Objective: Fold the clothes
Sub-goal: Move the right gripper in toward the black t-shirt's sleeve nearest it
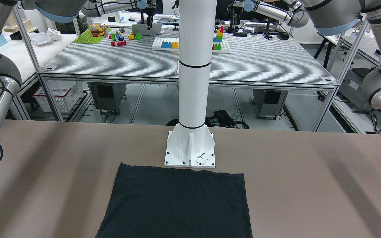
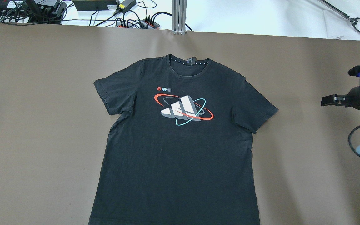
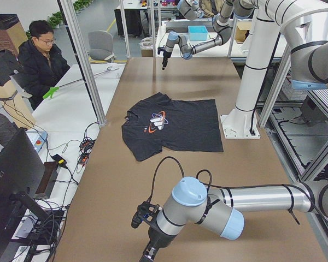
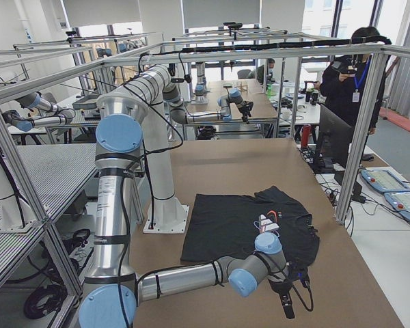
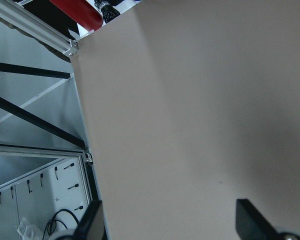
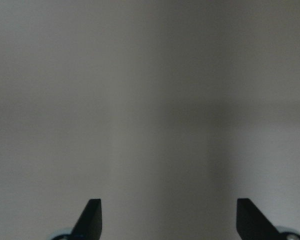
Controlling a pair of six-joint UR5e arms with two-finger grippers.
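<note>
The clothes are one black T-shirt (image 2: 180,162) with a red, white and teal chest print, lying flat and face up on the brown table, collar toward the far edge. Its hem end (image 1: 177,201) lies just in front of the white pillar's base plate. My right gripper (image 2: 327,101) hovers well off the shirt's right sleeve; in the right wrist view its fingers (image 6: 92,212) stand wide apart over bare table, so it is open. My left gripper (image 5: 170,220) is open too, over bare table near the table's left end (image 3: 146,252), far from the shirt.
The white pillar (image 1: 193,82) and its base plate (image 1: 190,152) stand at the robot-side edge, touching the shirt's hem line. Cables and power strips (image 2: 130,18) lie beyond the far edge. A person (image 3: 41,60) sits at a side desk. Brown table (image 2: 36,125) surrounds the shirt.
</note>
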